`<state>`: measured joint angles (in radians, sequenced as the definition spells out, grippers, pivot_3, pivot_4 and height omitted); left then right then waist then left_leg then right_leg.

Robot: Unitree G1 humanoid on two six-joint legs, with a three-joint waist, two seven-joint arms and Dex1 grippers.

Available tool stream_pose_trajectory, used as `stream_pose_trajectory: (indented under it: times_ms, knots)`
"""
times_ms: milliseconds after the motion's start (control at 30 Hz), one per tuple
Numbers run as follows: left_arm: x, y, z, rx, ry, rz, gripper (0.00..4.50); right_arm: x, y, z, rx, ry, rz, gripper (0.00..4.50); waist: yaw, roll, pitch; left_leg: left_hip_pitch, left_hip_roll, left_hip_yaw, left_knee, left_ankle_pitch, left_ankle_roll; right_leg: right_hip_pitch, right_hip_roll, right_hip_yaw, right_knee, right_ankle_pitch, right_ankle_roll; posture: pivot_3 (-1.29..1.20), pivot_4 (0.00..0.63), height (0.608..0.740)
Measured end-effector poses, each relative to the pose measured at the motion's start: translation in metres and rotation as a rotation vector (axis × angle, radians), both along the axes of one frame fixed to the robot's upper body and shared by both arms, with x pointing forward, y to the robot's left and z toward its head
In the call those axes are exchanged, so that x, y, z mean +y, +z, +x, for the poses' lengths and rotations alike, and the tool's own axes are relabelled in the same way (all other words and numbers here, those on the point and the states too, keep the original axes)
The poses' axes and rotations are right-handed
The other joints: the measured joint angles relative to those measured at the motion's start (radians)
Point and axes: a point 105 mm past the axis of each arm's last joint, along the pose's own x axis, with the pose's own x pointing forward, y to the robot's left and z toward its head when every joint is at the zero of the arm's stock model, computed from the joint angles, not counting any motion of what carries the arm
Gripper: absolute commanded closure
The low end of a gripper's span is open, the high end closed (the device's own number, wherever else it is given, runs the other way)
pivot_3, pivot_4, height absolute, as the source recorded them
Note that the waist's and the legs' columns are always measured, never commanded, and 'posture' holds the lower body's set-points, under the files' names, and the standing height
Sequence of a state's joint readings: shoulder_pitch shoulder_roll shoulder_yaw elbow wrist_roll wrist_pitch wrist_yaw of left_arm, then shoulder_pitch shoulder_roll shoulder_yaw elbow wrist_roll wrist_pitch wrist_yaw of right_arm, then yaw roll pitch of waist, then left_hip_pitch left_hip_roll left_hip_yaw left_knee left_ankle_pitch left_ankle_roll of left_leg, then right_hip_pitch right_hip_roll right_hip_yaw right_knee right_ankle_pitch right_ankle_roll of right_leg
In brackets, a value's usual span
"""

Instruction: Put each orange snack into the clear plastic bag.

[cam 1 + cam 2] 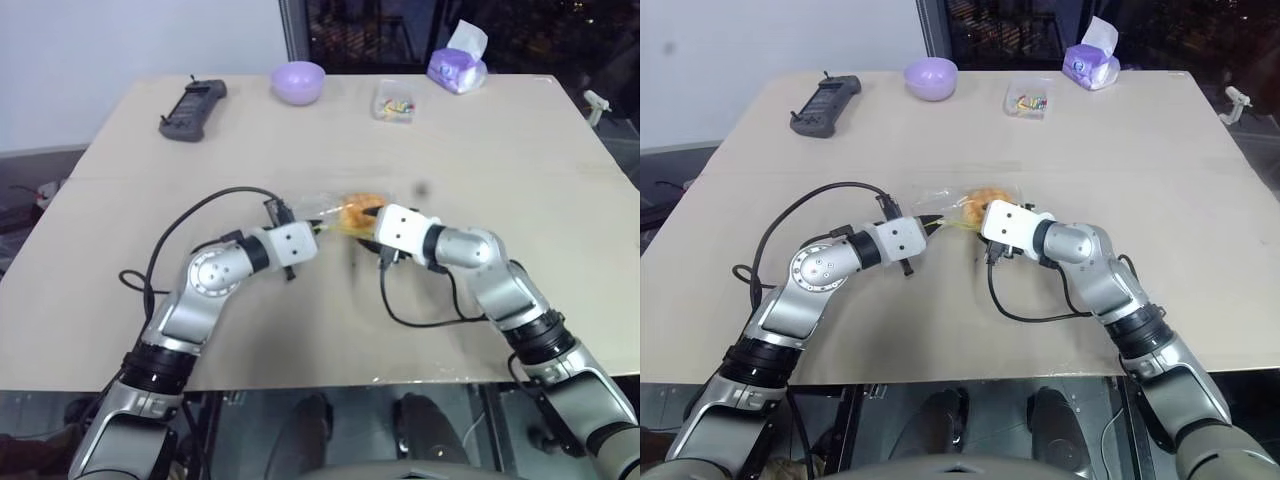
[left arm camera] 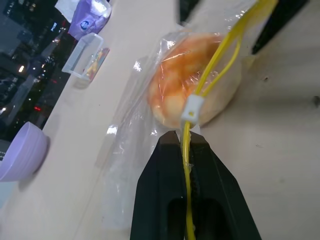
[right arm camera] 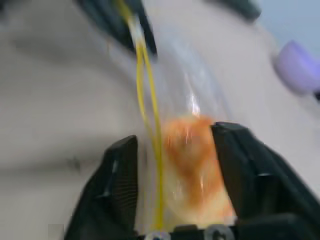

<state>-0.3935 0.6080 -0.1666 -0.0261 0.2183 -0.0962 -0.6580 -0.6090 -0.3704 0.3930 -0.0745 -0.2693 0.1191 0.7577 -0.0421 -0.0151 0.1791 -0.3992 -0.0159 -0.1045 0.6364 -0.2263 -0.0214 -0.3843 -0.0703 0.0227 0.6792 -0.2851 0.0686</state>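
Now our left gripper [image 2: 184,142] is closed tight on the yellow seal strip [image 2: 216,65] of the clear plastic bag [image 1: 318,207], above the middle of the table [image 1: 500,150]. The orange snack [image 2: 192,75] sits inside the bag. Our right gripper [image 3: 172,145] stands half open around the strip without squeezing it. We should keep the strip firm and close the right fingers on it too, so the snack does not come out.

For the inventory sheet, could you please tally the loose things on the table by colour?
Purple: 2, bowl and tissue pack
Orange: 1, snack
Clear: 2, plastic bag and small box
Black: 1, handheld controller
Total: 6
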Motion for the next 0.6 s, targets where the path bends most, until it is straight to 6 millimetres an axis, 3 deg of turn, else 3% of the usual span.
stream_pose_trajectory:
  times_ms: [167,233,333,600]
  knots:
    - [0.0,0.0,0.001,-0.006,0.004,0.007,4.5,0.02,0.006,-0.009,0.016,0.069,0.038,2.12,0.001,0.0,0.0,0.0,0.0,0.0,0.0,0.0,0.0,0.0,0.0,0.0,0.0,0.0,0.0,0.0,0.15,0.718]
    - [-0.001,0.0,0.001,-0.008,0.003,0.007,4.5,0.026,0.008,-0.009,0.019,0.084,0.042,3.16,0.001,0.0,0.0,0.0,0.0,0.0,0.0,0.0,0.0,0.0,0.0,0.0,0.0,0.0,0.0,0.0,0.15,0.718]
    - [-0.001,0.001,0.001,-0.009,0.003,0.008,4.5,0.027,0.007,-0.006,0.023,0.079,0.039,4.06,0.001,0.0,0.0,0.0,0.0,0.0,0.0,0.0,0.0,0.0,0.0,0.0,0.0,0.0,0.0,0.0,0.15,0.718]
    - [0.0,0.0,0.001,-0.012,0.008,0.017,4.5,0.031,0.004,0.001,0.02,0.071,0.037,4.06,0.001,0.0,0.0,0.0,0.0,0.0,0.0,0.0,0.0,0.0,0.0,0.0,0.0,0.0,0.0,0.0,0.15,0.718]
